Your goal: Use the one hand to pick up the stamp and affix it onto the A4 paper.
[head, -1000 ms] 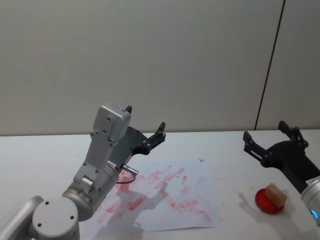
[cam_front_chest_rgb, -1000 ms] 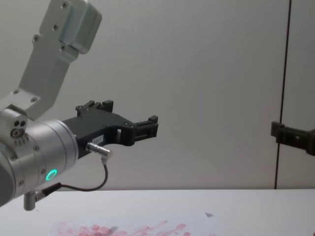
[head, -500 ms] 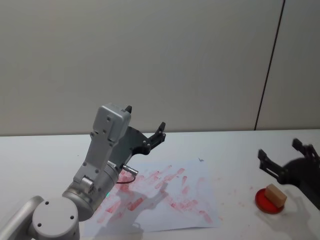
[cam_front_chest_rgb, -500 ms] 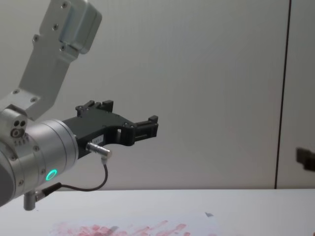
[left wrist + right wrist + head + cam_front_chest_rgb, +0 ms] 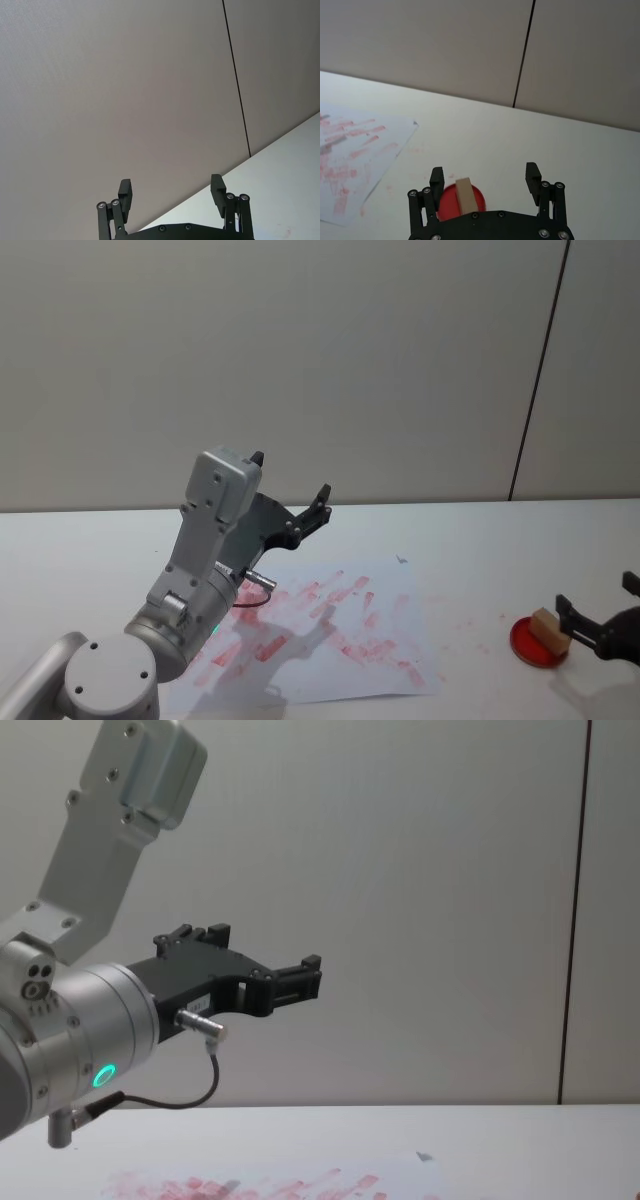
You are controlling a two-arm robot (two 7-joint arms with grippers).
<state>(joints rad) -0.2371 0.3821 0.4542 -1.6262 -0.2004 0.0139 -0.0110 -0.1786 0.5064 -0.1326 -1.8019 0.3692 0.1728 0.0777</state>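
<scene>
The stamp (image 5: 548,628), a small light-brown wooden block, stands on a round red ink pad (image 5: 527,645) at the table's right. My right gripper (image 5: 598,598) hangs open just right of it, nothing held. From the right wrist, the stamp (image 5: 464,192) lies near one finger (image 5: 437,177) of the open right gripper (image 5: 485,176). The A4 paper (image 5: 330,635), white with red-pink smudges, lies mid-table; its corner (image 5: 355,150) shows from the right wrist. My left gripper (image 5: 290,490) is raised over the paper's far left side, open and empty, as the left wrist view (image 5: 171,190) confirms.
The white table (image 5: 470,550) runs back to a grey wall with a dark vertical seam (image 5: 535,390). Faint red ink specks (image 5: 478,625) dot the table between paper and pad. In the chest view my left gripper (image 5: 255,952) juts out above the paper's far edge (image 5: 300,1186).
My right gripper has dropped and drawn back toward the near right, down beside the stamp, leaving the chest view. The left arm, stamp and paper have not moved.
</scene>
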